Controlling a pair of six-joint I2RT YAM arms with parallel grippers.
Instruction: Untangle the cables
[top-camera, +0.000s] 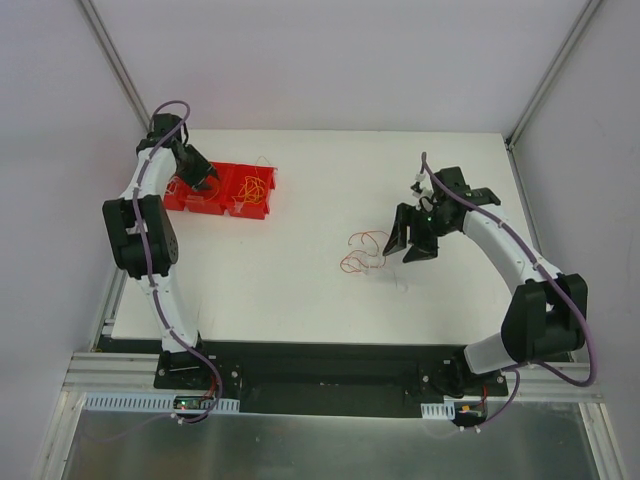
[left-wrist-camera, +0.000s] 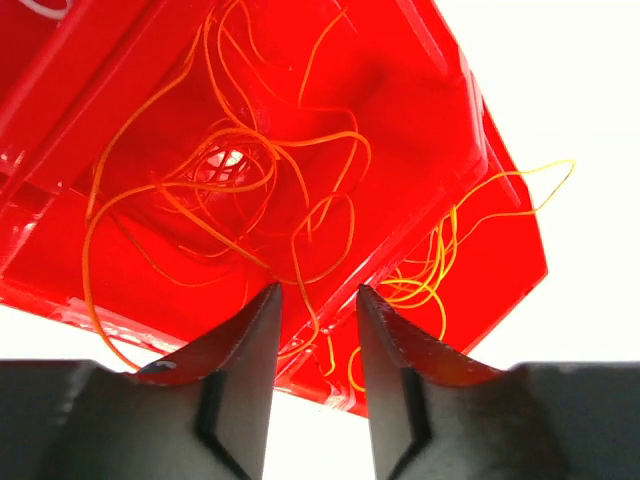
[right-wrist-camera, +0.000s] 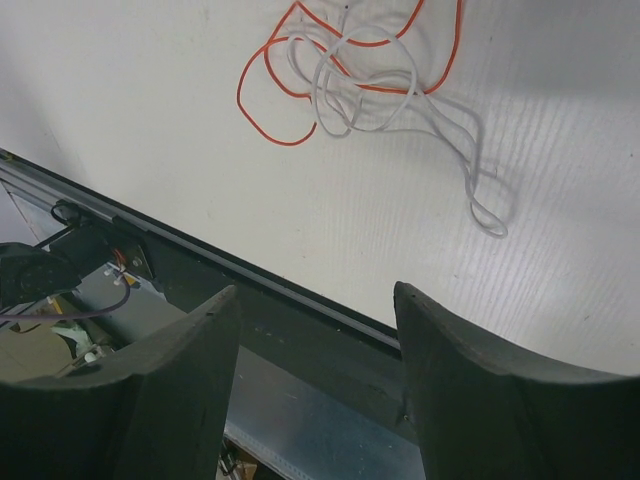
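A loose tangle of red and white cables (top-camera: 362, 252) lies on the white table near its middle. In the right wrist view the tangle (right-wrist-camera: 345, 75) sits ahead of my right gripper (right-wrist-camera: 315, 290), which is open and empty. That gripper (top-camera: 410, 245) hovers just right of the tangle. My left gripper (top-camera: 203, 180) hangs over the red bin (top-camera: 212, 208) at the back left. Its jaws (left-wrist-camera: 318, 295) stand a little apart, gripping nothing. An orange cable (left-wrist-camera: 250, 170) is coiled in the compartment below, one strand running past the fingertips. A yellow cable (left-wrist-camera: 430, 270) fills a neighbouring compartment.
The table's front edge with its black rail (right-wrist-camera: 250, 270) runs well clear of the right gripper. The red bin's divider walls separate its three compartments. Grey enclosure walls and slanted posts (top-camera: 120, 70) border the table at the back.
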